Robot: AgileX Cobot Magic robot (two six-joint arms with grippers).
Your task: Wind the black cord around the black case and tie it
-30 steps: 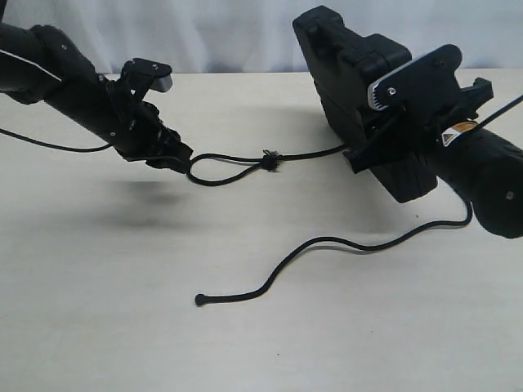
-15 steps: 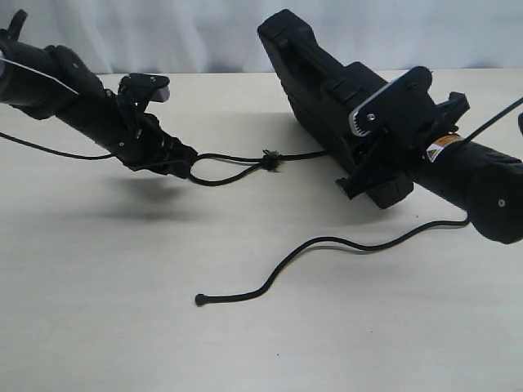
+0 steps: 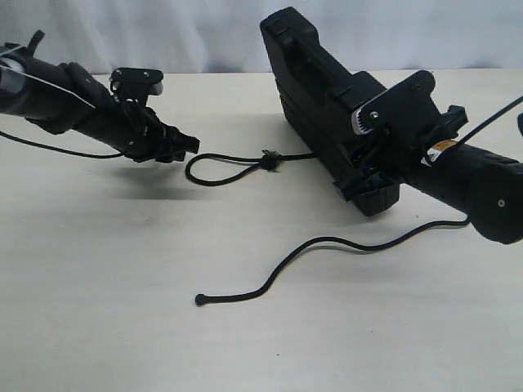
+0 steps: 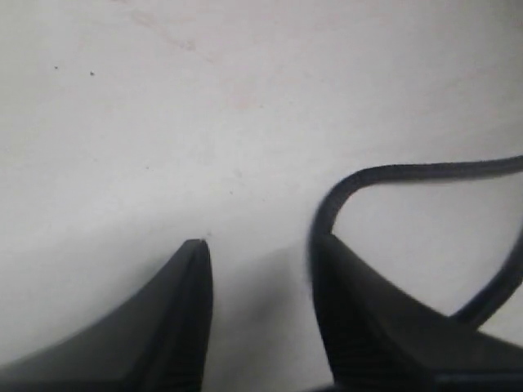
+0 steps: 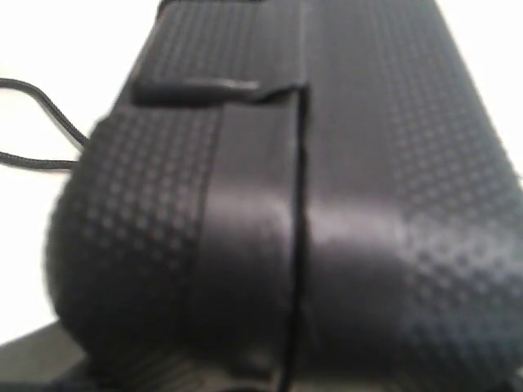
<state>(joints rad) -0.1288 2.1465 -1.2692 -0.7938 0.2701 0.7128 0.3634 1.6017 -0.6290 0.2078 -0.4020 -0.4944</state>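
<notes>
The black case [image 3: 315, 90] is held tilted on edge at the right, with my right gripper [image 3: 369, 167] shut on its lower end. Its dotted surface [image 5: 368, 163] fills the right wrist view. The black cord [image 3: 237, 157] lies on the table: a loop [image 3: 193, 170], the frayed knot [image 3: 269, 159], then a run to the case. Its other stretch comes out under my right arm and ends at the knobbed tip [image 3: 200, 300]. My left gripper [image 3: 186, 147] hovers open just up and left of the loop. The cord [image 4: 351, 181] curves past one finger [image 4: 359, 310]; nothing lies between the jaws [image 4: 260, 245].
The pale tabletop [image 3: 122, 269] carries the cord's wavy free end across its middle. A thin robot cable [image 3: 49, 145] hangs under the left arm. A white curtain [image 3: 204, 33] closes off the back edge.
My left gripper has let go of the cord loop and moved lower; the loop now lies on the table. The right gripper swung the case leftward.
</notes>
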